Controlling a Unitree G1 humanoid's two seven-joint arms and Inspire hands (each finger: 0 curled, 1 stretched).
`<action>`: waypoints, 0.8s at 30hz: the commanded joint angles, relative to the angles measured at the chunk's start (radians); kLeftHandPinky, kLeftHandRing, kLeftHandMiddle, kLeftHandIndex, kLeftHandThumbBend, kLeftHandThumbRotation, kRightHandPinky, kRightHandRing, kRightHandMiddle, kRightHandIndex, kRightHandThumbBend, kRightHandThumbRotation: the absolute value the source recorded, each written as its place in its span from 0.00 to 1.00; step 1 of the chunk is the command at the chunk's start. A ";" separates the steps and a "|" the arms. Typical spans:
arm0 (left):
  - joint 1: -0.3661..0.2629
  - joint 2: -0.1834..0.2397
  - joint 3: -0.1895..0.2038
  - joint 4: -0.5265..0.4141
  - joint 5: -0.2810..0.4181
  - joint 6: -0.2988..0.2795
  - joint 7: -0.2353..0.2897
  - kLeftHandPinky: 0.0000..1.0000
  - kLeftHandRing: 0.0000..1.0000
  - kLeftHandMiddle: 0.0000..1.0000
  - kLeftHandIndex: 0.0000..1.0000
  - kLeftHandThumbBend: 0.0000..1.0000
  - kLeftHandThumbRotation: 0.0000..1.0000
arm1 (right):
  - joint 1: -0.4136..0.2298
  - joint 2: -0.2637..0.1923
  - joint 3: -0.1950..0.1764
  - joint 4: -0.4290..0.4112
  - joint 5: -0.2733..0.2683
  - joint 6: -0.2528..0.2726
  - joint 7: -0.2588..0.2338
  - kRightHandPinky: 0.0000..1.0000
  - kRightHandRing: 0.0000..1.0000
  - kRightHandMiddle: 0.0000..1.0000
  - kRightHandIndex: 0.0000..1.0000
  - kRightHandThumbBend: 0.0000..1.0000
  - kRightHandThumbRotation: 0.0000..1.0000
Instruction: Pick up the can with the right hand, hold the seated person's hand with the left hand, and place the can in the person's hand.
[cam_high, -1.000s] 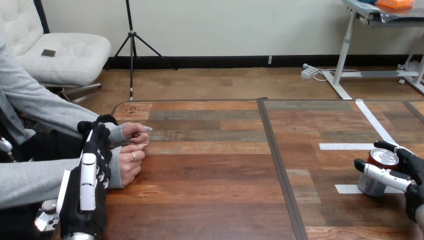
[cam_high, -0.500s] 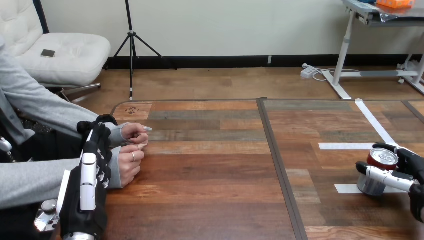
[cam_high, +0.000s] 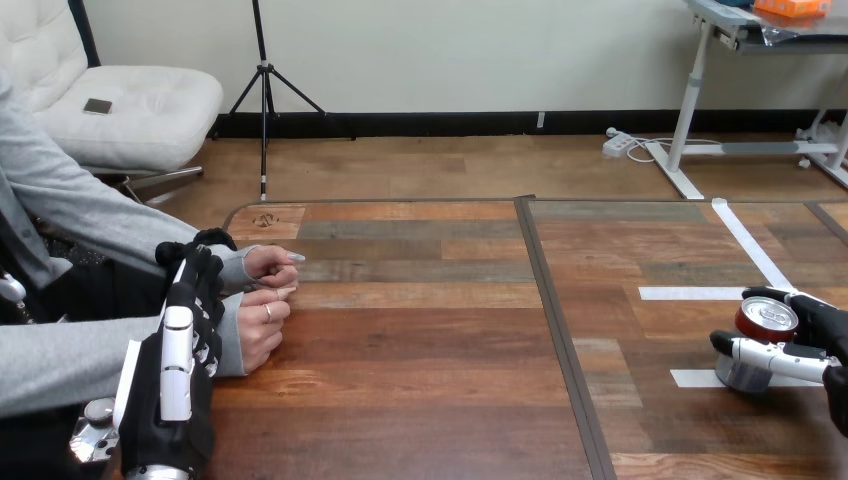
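A can (cam_high: 765, 320) with a red top and silver body stands on the table at the right, on a strip of white tape. My right hand (cam_high: 822, 325) is curled round it, thumb (cam_high: 775, 353) across its front and fingers (cam_high: 790, 297) behind. The person's two hands rest loosely closed on the table at the left, one farther (cam_high: 268, 264) and one nearer (cam_high: 258, 330). My left hand (cam_high: 180, 350) lies thumb-up over the person's grey sleeves, its fingers (cam_high: 196, 270) stretched forward beside the wrists, not round them.
White tape strips (cam_high: 700, 293) mark the table's right part. A dark seam (cam_high: 555, 320) runs down the table between the can and the person's hands. The table's left edge (cam_high: 228, 215) is near the person.
My right hand has drawn slightly right and its thumb has dropped lower across the can's front. The can still stands in place. My left hand and the person's hands have not moved.
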 joint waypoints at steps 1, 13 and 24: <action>-0.039 0.011 0.002 -0.040 -0.003 -0.009 -0.007 1.00 0.98 0.95 0.94 0.50 1.00 | -0.070 -0.057 0.022 -0.044 -0.017 0.014 0.011 0.77 0.78 0.77 0.79 0.76 0.00; -0.036 0.016 0.002 -0.042 -0.010 -0.004 -0.024 1.00 1.00 0.97 0.96 0.49 1.00 | -0.080 -0.088 0.044 -0.064 -0.044 0.017 0.017 0.70 0.71 0.73 0.76 0.81 0.00; -0.034 0.011 0.006 -0.049 -0.012 -0.002 -0.022 1.00 0.99 0.97 0.96 0.48 1.00 | -0.096 -0.100 0.079 -0.062 -0.098 0.016 -0.061 0.54 0.55 0.61 0.65 0.80 0.00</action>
